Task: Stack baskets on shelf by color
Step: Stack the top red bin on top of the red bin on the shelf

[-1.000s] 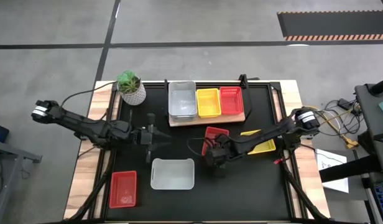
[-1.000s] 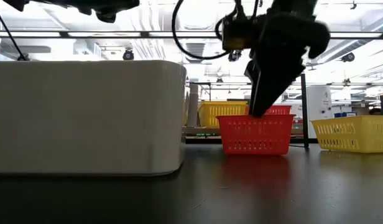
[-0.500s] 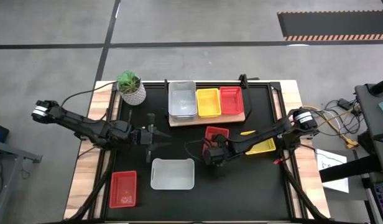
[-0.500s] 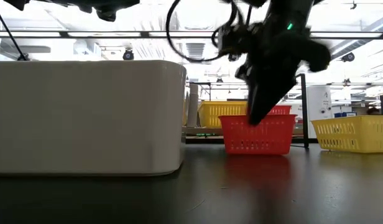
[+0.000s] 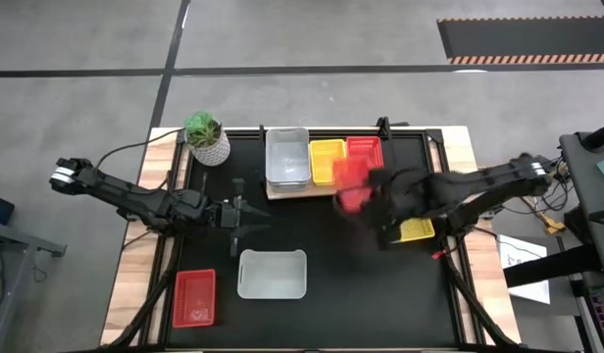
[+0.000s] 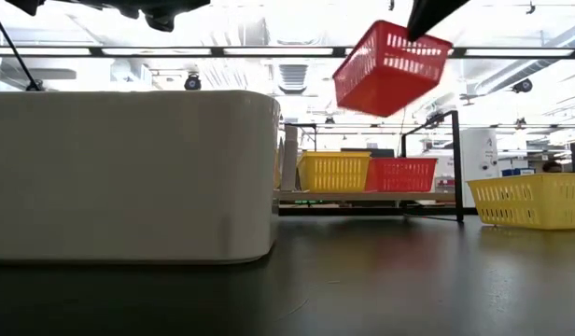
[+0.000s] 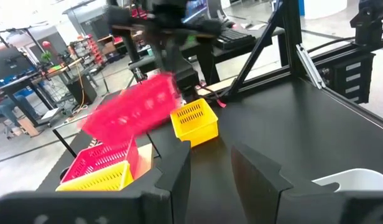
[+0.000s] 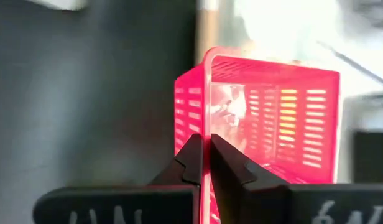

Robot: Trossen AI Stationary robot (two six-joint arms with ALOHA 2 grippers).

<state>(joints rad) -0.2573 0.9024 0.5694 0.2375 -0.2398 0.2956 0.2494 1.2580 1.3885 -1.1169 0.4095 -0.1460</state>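
Right pincer (image 8: 204,163) pinches the wall of a red basket (image 6: 391,68), airborne near the shelf (image 5: 327,186). Shelf carries white, yellow and red baskets; stack counts unclear. Loose on the counter (image 5: 331,265): 1 red, 1 white, 1 yellow. Left pincer (image 7: 210,163) spread, idle.

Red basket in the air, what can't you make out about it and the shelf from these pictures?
- Red basket: smeared by motion in the high and left wrist views, so its exact tilt there is unclear.
- Right gripper: shut on the basket's wall; cut off by the top edge in the low view.
- Shelf: how many baskets are nested in each stack is too small to count.
- Lone yellow basket: partly hidden under the right arm.
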